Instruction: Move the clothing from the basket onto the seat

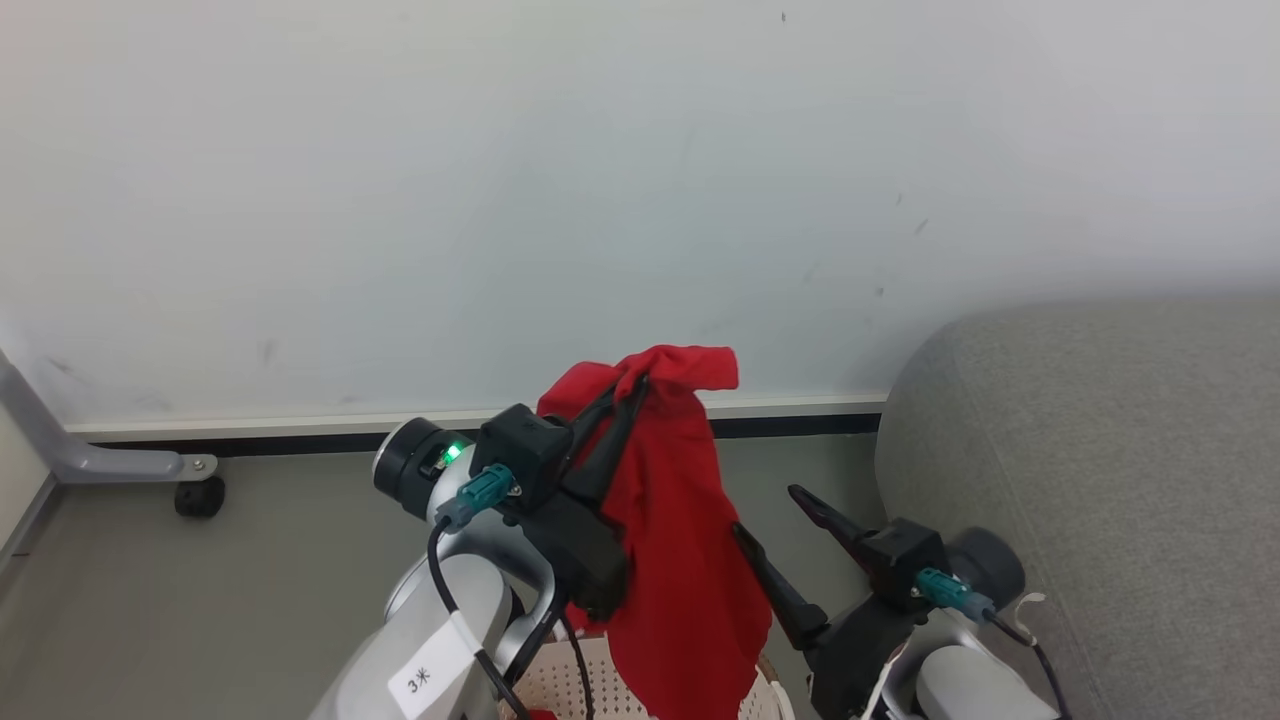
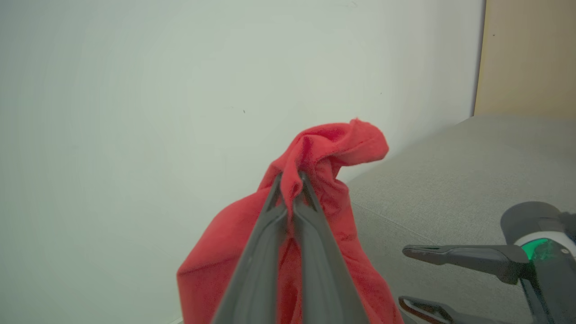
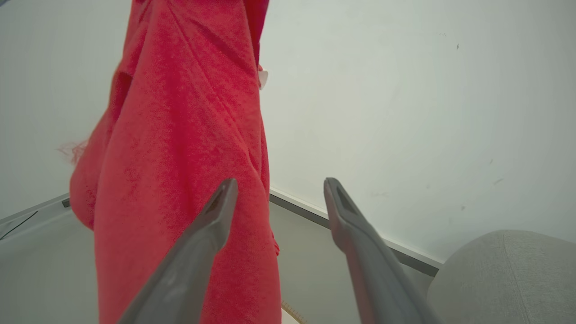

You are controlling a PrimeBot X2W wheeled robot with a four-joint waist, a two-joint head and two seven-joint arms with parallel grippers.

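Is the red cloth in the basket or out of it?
Mostly out: the red cloth hangs from the shut left pincer above the basket. Whether its bottom end clears the rim, I cannot tell.

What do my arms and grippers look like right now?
Silver-grey arms, black wrists with green lights, teal connectors, black cables. The left gripper and right gripper each have two long tapering dark fingers. The left arm carries a white label.

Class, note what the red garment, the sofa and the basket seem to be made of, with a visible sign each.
Garment: soft matte fabric, perhaps fleece or terry; it hangs in limp folds with a fuzzy nap.
Sofa: grey woven upholstery; fine weave.
Basket: probably cream plastic; smooth wall with regular holes.
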